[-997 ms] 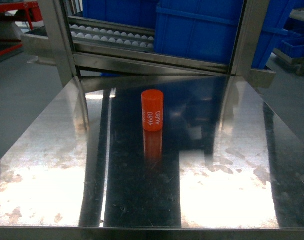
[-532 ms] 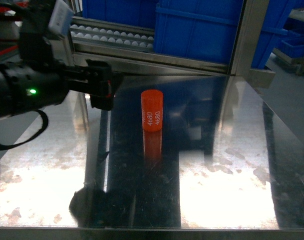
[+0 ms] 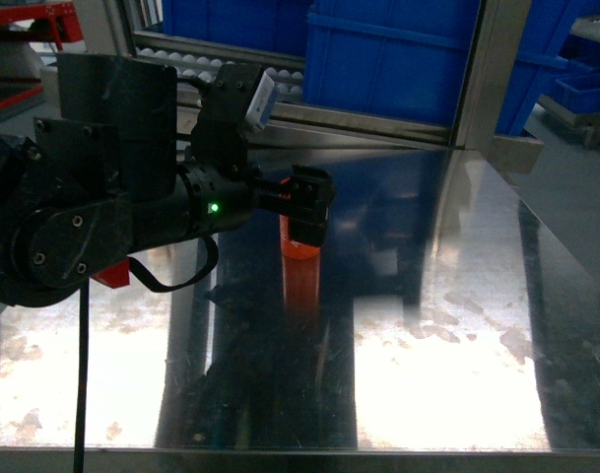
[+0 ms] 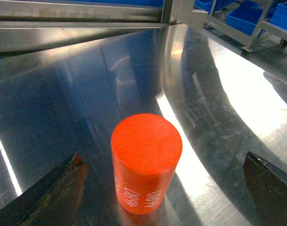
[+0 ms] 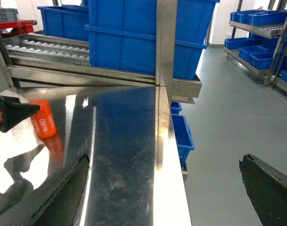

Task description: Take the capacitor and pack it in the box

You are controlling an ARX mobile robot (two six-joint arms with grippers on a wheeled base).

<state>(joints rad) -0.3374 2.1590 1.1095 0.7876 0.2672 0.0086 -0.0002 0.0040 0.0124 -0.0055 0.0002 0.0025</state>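
Table of polished steel carries the orange capacitor, upright near its middle. Left gripper hovers beside the capacitor, jaws spread either side, not touching: the approach step. Next, I judge: move in, then clench. Right gripper hangs released beyond the table's edge.

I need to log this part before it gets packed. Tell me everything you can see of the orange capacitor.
The capacitor is a short, matte orange cylinder with a flat top and white "4680" print on its side. It stands upright on the shiny steel table, which mirrors it. The left pincer is open, one finger on either side, neither touching it. Blue boxes are in view behind the table.
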